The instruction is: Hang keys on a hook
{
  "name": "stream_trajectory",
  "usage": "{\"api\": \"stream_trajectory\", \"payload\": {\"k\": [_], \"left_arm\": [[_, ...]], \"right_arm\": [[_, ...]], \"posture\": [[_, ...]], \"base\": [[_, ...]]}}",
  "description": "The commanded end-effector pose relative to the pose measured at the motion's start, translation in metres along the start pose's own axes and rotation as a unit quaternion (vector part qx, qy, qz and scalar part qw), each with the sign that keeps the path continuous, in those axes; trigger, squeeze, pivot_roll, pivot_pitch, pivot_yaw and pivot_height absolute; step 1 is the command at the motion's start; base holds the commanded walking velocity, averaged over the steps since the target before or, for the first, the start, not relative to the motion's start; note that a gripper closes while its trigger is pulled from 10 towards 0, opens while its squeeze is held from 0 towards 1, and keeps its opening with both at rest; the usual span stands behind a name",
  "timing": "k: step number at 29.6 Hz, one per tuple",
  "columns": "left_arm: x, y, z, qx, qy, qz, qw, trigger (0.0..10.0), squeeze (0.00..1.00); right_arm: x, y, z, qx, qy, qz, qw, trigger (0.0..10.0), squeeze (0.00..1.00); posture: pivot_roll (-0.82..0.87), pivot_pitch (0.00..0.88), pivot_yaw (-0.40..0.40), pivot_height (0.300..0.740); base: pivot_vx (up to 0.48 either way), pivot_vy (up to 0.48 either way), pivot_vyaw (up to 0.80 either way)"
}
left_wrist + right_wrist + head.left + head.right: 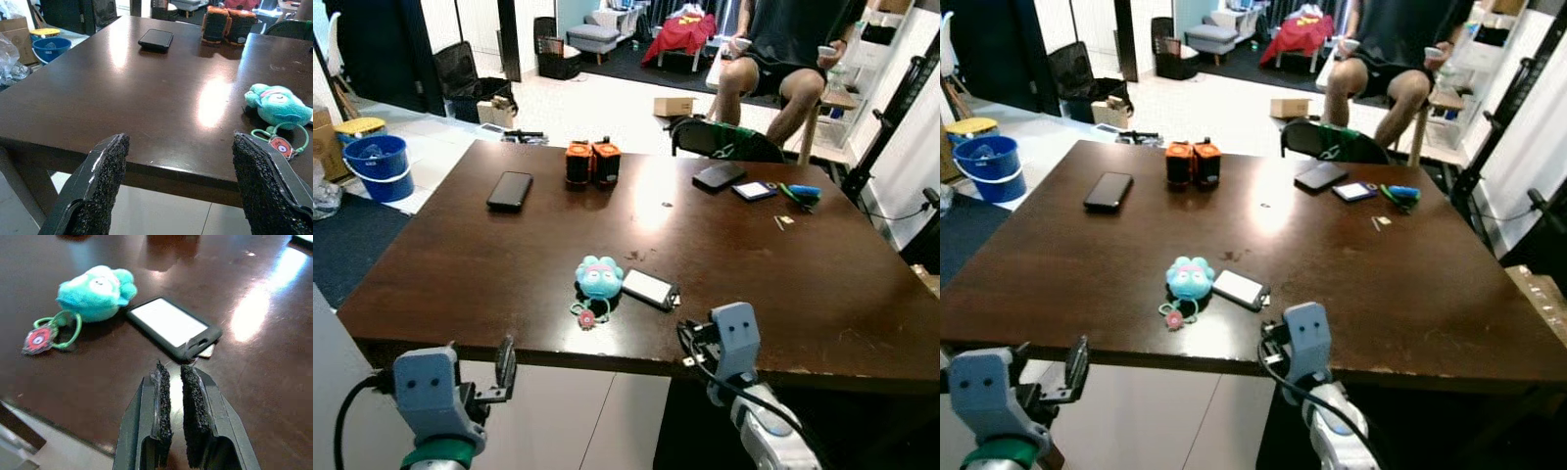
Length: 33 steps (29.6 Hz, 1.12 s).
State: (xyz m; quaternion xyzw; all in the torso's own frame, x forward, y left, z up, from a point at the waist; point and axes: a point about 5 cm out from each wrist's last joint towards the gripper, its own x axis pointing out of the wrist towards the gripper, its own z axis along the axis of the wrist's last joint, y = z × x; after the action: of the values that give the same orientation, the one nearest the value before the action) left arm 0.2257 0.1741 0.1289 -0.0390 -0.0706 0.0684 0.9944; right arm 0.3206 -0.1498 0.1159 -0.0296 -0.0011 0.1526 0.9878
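Now right gripper [176, 382] hovers nearly closed, empty, over table [274, 372].

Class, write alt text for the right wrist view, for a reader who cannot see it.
The right gripper, its two black padded fingers nearly closed on nothing, hovers over a dark brown table near its front edge. Just beyond lie a black card holder and a teal plush keychain with a green ring and a round red tag.

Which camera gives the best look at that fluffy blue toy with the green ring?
The right wrist view: the blue toy sits close and whole, with its green ring and red tag clear. The left wrist view catches it at the frame's edge, also fairly close. Both eye views show it small, mid-table beside a black case.
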Motion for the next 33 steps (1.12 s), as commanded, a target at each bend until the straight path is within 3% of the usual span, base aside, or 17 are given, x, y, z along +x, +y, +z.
{"api": "stream_trajectory", "payload": {"k": [1, 9, 14, 18, 24, 33], "left_arm": [[-0.001, -0.002, -0.002, 0.003, 0.001, -0.004, 1.000, 10.0, 0.00], [0.007, -0.010, 0.005, -0.018, -0.019, -0.048, 0.999, 10.0, 0.00], [0.006, -0.011, 0.007, -0.025, -0.023, -0.050, 0.998, 10.0, 0.00], [0.005, -0.010, 0.007, -0.027, -0.023, -0.047, 0.998, 10.0, 0.00], [0.004, -0.008, 0.006, -0.031, -0.022, -0.044, 0.998, 10.0, 0.00], [0.004, -0.005, 0.005, -0.033, -0.021, -0.033, 0.999, 10.0, 0.00]], "right_arm": [[-0.002, -0.007, -0.004, 0.000, 0.006, -0.016, 1.000, 10.0, 0.00], [-0.011, -0.013, -0.006, -0.025, 0.006, -0.037, 0.999, 10.0, 0.00], [-0.013, -0.012, -0.008, -0.014, 0.004, -0.036, 0.999, 10.0, 0.00], [-0.014, -0.011, -0.009, 0.010, 0.003, -0.027, 1.000, 10.0, 0.00], [-0.014, -0.011, -0.009, 0.010, 0.002, -0.026, 1.000, 10.0, 0.00], [-0.015, -0.010, -0.009, 0.008, 0.003, -0.023, 1.000, 10.0, 0.00]], "posture": [[-0.18, 0.034, 0.014, 0.740], [-0.19, 0.035, 0.048, 0.740], [-0.20, 0.033, 0.057, 0.740], [-0.20, 0.031, 0.059, 0.740], [-0.20, 0.030, 0.059, 0.740], [-0.20, 0.036, 0.059, 0.740]], "base": [[0.000, 0.000, 0.00], [0.000, 0.000, 0.10], [0.255, 0.000, 0.80], [0.334, 0.000, 0.00], [0.302, 0.000, 0.00], [0.000, 0.000, 0.00]]}}
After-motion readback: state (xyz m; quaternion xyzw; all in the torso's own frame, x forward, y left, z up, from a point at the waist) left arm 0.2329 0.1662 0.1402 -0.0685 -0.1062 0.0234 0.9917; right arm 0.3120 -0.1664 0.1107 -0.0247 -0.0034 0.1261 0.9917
